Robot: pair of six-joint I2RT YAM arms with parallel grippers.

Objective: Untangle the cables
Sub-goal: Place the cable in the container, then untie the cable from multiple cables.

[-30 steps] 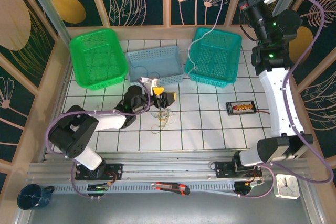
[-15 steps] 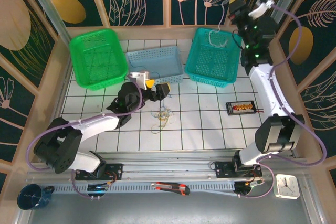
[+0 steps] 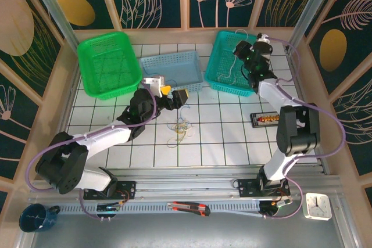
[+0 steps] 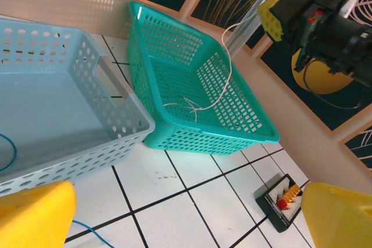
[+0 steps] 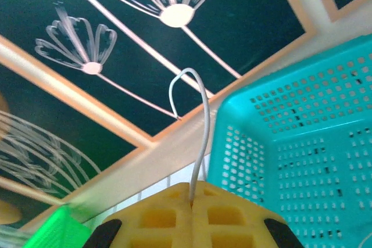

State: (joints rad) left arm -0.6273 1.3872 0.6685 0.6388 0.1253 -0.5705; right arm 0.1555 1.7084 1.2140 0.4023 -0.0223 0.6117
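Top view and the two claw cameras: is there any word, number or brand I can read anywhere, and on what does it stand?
No text can be read in these pictures.
Clock: its dial marks are too small to read.
Black box: its orange and red face is too small and blurred; no letters can be made out.

White cable (image 5: 204, 137) droops limp into the teal basket (image 4: 197, 139); small loose knot (image 3: 182, 126) lies on the tiles.
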